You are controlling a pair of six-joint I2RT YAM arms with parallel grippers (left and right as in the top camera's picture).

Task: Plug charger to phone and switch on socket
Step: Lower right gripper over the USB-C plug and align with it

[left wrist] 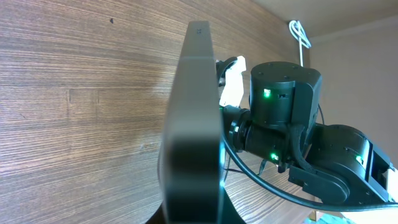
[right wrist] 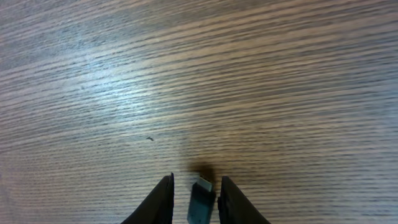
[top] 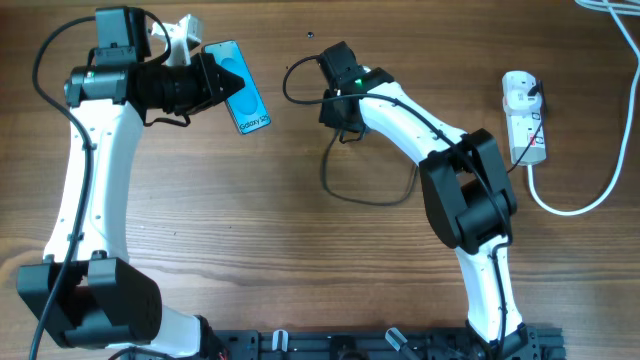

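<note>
Left gripper [top: 213,80] is clamped on one long side of the phone [top: 246,100], up near the far-left edge of the table [top: 300,270], with the "Galaxy S25" end sticking out free (the left wrist cam only sees it edge-on). Right gripper [right wrist: 196,180] has the charger [right wrist: 201,200] tip between its part-open fingers just off the surface, with open room ahead. There's a gap between phone and tip. The socket [top: 524,115] sits well apart, by the right edge.

phone [top: 245,100] partly hidden under left end effector [top: 212,80]; charger [right wrist: 201,200] tip cut off at frame bottom; socket [top: 524,120] switch, right tabletop [top: 300,260] edge, too small to read
</note>
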